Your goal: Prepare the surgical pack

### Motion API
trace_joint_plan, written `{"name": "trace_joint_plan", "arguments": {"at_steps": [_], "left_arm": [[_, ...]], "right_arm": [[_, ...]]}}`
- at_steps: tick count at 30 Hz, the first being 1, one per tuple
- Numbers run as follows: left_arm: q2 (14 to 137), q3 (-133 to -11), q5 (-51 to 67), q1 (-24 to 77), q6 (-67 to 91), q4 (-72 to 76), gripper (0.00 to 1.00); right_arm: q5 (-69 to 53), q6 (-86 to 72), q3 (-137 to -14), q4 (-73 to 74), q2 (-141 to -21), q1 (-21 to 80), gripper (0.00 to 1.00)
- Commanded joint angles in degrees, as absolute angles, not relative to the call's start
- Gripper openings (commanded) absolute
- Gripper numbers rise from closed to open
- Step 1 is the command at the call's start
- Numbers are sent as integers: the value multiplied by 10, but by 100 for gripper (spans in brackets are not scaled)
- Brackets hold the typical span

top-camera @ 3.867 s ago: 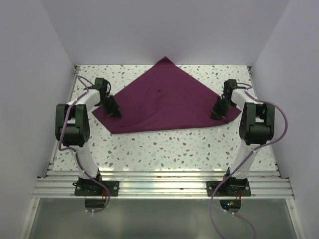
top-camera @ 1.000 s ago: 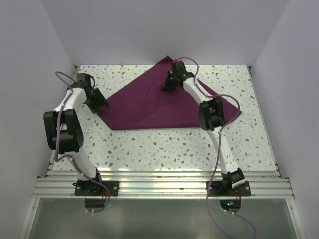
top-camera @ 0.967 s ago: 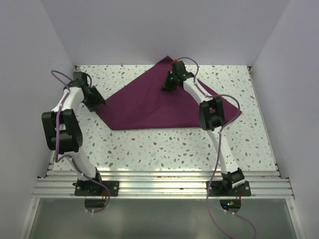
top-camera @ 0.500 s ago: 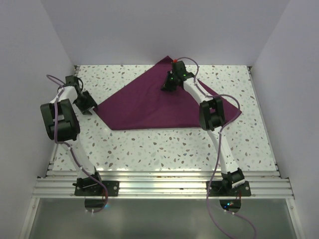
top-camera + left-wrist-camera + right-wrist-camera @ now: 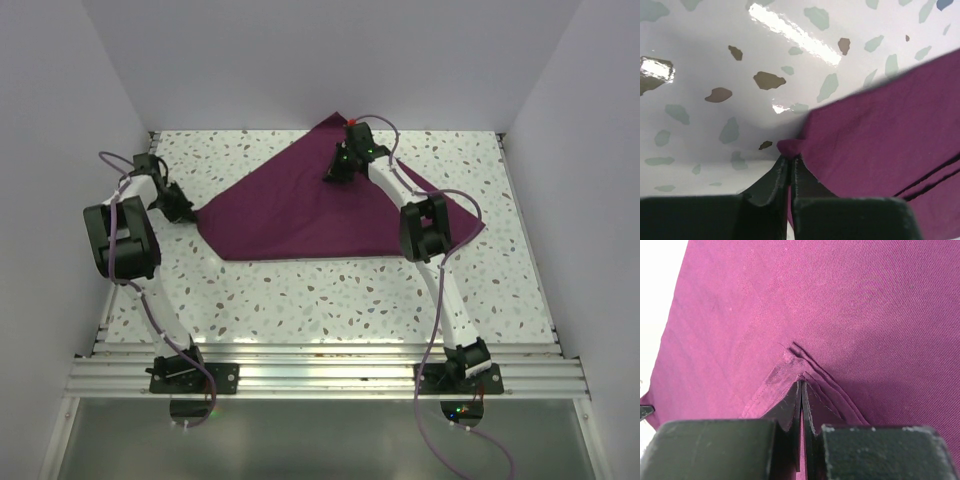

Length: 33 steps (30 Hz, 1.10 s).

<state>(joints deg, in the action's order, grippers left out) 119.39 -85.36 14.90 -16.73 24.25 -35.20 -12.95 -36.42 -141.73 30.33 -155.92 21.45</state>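
— Cloth position, please: where is it lying?

— It is lying flat on the speckled desk, spreading as a plum-purple kite shape with one tip pointing at the back wall.

— What is the left claw doing?

— It is pinching the cloth's left corner, its fingers pressing together on the very tip. Half a second ago it was hanging just off that corner with the fingers apart. About four seconds ago it was sitting further in, over the cloth's left part.

— And the right claw?

— It is gripping a hemmed corner that is lying on the cloth's middle, toward the far tip, with its fingers squeezing tight on the fabric. It is staying exactly where it was a second ago. Earlier still it was working at the cloth's right corner.

— Is the cloth itself changing?

— Its outline is looking the same as a second ago.
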Motion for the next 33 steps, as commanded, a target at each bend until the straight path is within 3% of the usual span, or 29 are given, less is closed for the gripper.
{"name": "trace_joint_plan", "arguments": {"at_steps": [1,14,22,33], "left_arm": [[1209,-844,175,-162,229,-315,0],[1055,-841,176,-140,270,-378,0],[1012,-825,180,-117,279,-396,0],[1021,-816,159,-107,275,-393,0]], "right_arm": [[-84,-340,-1389,358,-1586,214,0],[-135,-337,-1414,383,-1546,216,1],[-156,-335,-1415,388,-1450,224,2],[-155,-294,-1280,486,-1303,322,1]]}}
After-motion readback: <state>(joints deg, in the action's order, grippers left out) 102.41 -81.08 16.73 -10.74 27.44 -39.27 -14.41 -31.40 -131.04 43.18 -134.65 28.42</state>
